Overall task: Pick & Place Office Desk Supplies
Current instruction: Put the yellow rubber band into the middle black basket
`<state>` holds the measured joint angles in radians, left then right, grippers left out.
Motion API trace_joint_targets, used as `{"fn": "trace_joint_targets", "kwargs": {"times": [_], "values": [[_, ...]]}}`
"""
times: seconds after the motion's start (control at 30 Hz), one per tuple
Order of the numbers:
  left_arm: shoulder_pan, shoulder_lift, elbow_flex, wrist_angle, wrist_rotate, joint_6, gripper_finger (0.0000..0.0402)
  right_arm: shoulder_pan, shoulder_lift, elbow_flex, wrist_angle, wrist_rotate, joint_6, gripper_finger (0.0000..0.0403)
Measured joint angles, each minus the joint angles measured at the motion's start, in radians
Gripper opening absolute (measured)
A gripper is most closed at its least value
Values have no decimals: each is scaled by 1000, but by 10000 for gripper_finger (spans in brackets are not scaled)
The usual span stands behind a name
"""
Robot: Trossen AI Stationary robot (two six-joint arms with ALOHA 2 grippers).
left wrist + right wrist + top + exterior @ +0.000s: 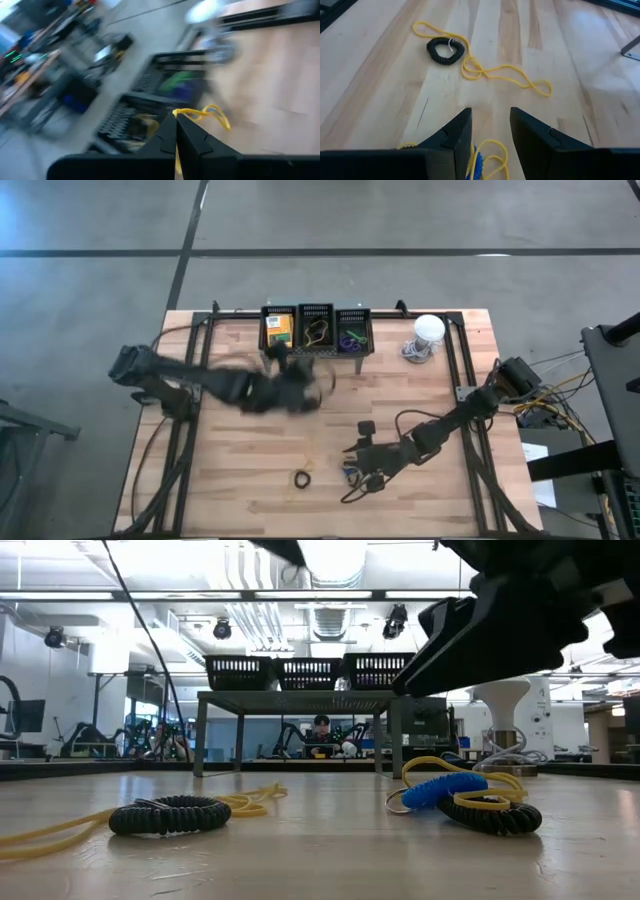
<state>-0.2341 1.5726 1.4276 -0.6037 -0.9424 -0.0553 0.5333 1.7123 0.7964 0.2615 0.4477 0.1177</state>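
Left gripper (175, 131) is pinched tight on a yellow rubber band (202, 114), up near the three black bins (316, 328) at the table's far edge. Right gripper (490, 132), fingers apart, hovers over the blue coil (445, 788); bare wood separates it from one of the two black coils (445, 50).

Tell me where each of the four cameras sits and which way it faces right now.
High: overhead, straight down on the table; both arms show.
Low: at tabletop level, facing the black bins; an arm overhead.
Left wrist: over the shut left gripper pinching a yellow rubber band, facing the bins.
Right wrist: over the open right gripper, facing a black coil.
Shared: high and right wrist both show that coil.
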Motion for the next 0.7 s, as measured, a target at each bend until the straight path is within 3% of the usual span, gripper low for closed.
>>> {"fn": "trace_joint_targets", "kwargs": {"times": [0.2,0.4,0.53,0.7], "values": [[268,0,26,67,55,83,5,6,0,-4,0,0,7,127],[479,13,23,83,377,4,5,16,0,-8,0,0,7,127],[549,29,20,70,514,-73,9,21,0,-8,3,0,6,127],[564,35,19,57,540,-50,51,23,0,-8,4,0,6,127]]}}
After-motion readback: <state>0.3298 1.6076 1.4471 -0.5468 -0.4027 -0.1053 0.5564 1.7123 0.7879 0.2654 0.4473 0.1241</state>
